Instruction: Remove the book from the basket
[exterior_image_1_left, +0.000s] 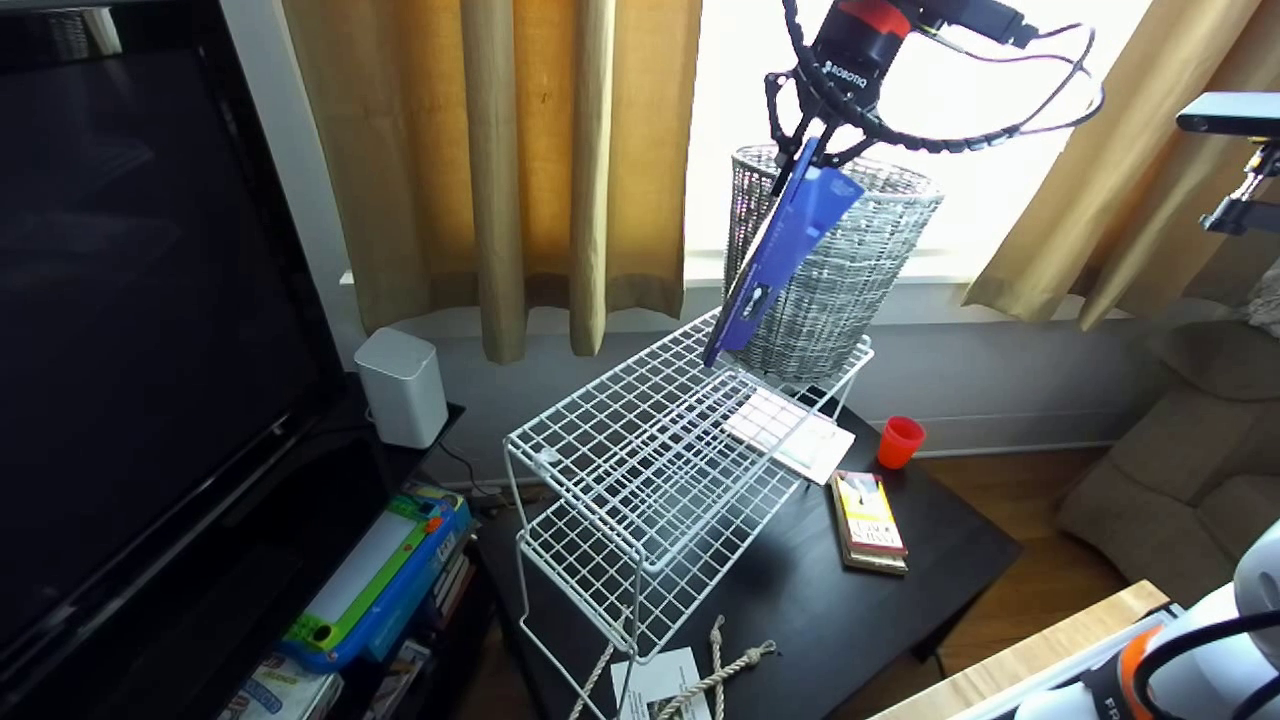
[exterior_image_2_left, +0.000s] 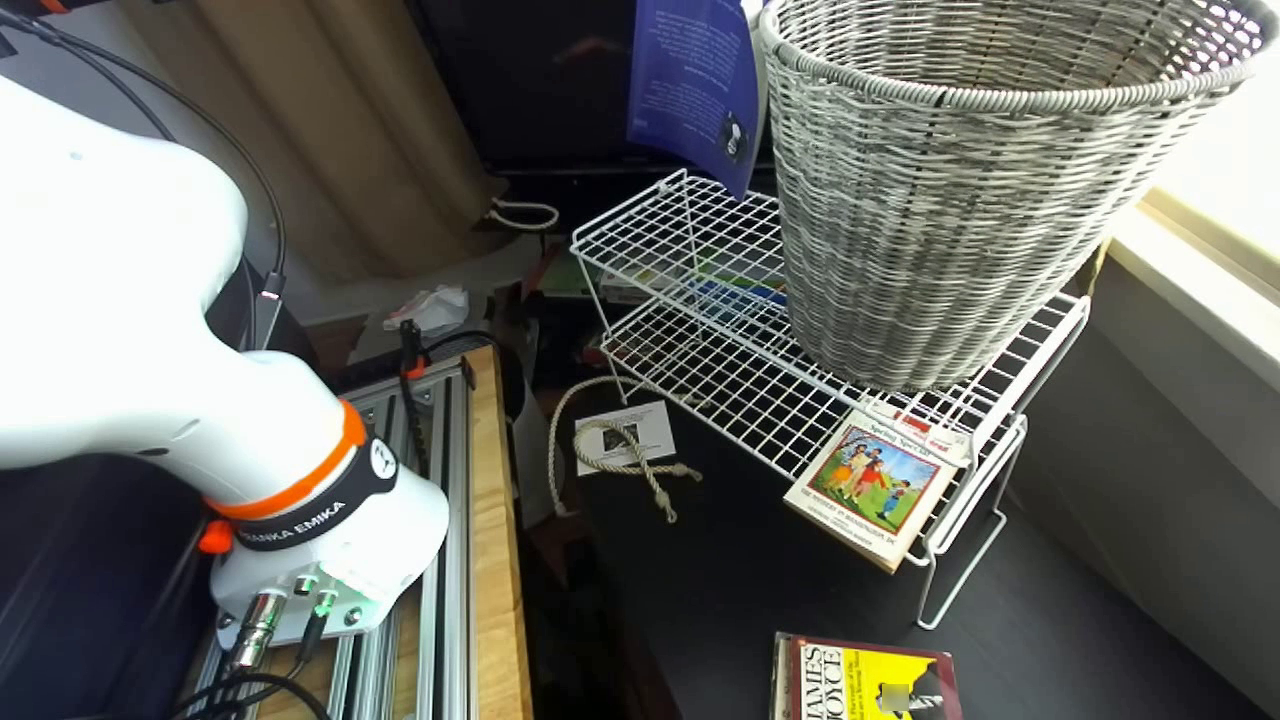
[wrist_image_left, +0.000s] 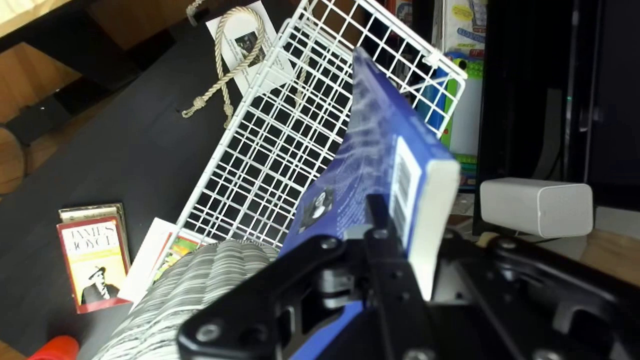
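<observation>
The blue book (exterior_image_1_left: 775, 262) hangs tilted from my gripper (exterior_image_1_left: 806, 152). In an exterior view it appears in front of the woven grey basket (exterior_image_1_left: 855, 262); in another exterior view the book (exterior_image_2_left: 690, 85) is beside the basket (exterior_image_2_left: 960, 225), outside its rim, with its top cut off. In the wrist view my gripper (wrist_image_left: 412, 225) is shut on the book (wrist_image_left: 372, 112) near its pale page edge, one finger on each side. The book's loose cover bends outward. The basket (wrist_image_left: 200, 285) shows at the lower left there. It stands upright on the rack. The gripper is out of frame in an exterior view.
A white wire rack (exterior_image_1_left: 640, 440) stands on a black table (exterior_image_1_left: 790, 590), below the book. Paperbacks (exterior_image_1_left: 868, 520), a red cup (exterior_image_1_left: 901, 442) and rope (exterior_image_1_left: 715, 680) lie around it. A television (exterior_image_1_left: 150, 300) and a white speaker (exterior_image_1_left: 402, 388) stand beside it.
</observation>
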